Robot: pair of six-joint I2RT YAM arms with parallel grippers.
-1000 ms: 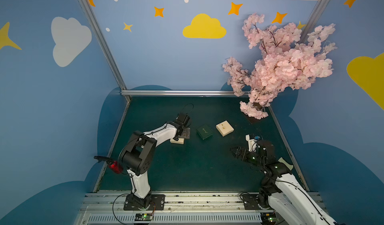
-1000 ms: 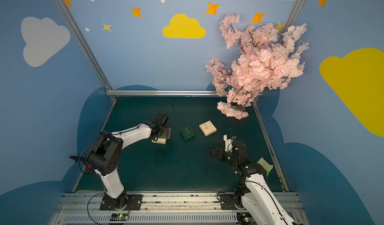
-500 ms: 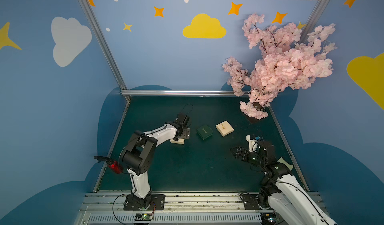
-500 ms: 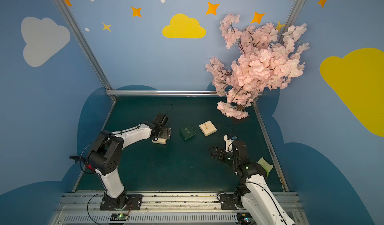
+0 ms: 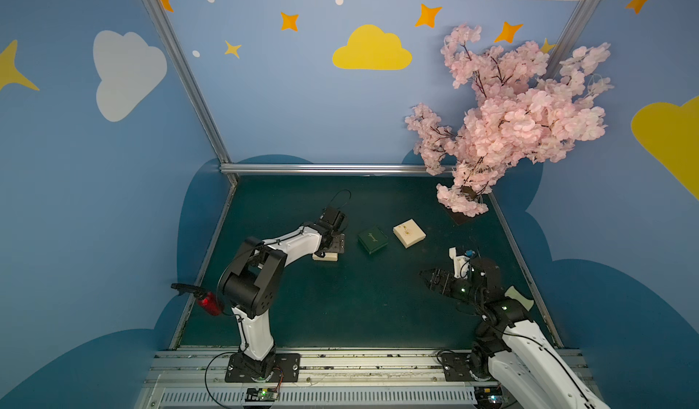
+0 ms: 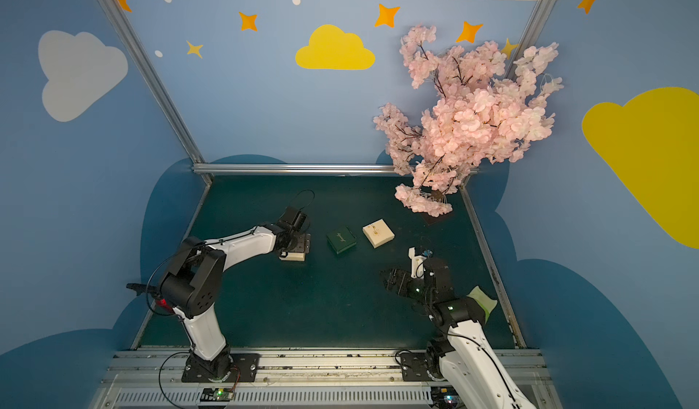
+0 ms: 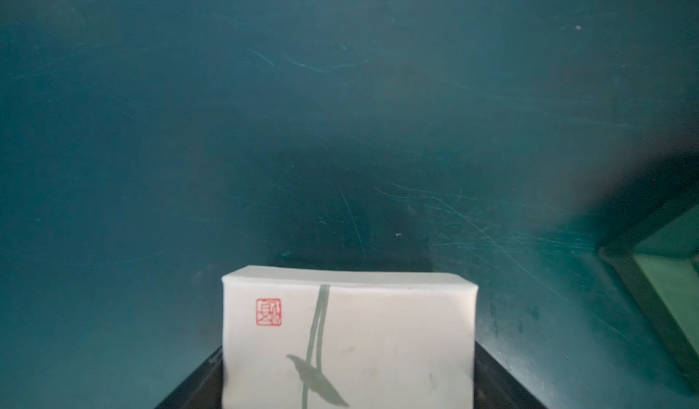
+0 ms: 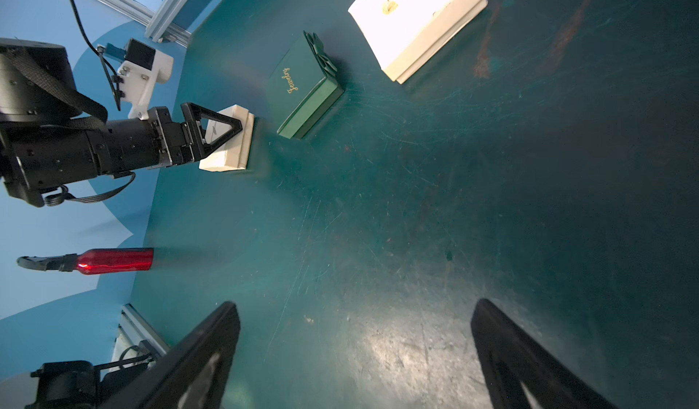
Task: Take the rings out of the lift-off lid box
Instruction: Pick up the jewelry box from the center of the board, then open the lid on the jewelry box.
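Note:
A small white lift-off lid box (image 7: pixel 378 312) with a red stamp and a grey leaf drawing sits on the green mat, left of centre in both top views (image 5: pixel 325 256). Its lid is on. My left gripper (image 7: pixel 348 350) reaches down over it, with a black finger against each side of the box (image 8: pixel 230 157). My right gripper (image 8: pixel 355 309) hovers open over bare mat at the right (image 5: pixel 425 276), holding nothing. The rings are hidden.
A dark green "Jewelry" box (image 5: pixel 373 240) and a larger cream box (image 5: pixel 409 233) lie right of the white box. A pink blossom tree (image 5: pixel 510 123) overhangs the back right corner. A red bottle (image 5: pixel 207 302) stands at the left edge.
The left jaws have narrowed onto the sides of the white box. Neither arm has visibly shifted.

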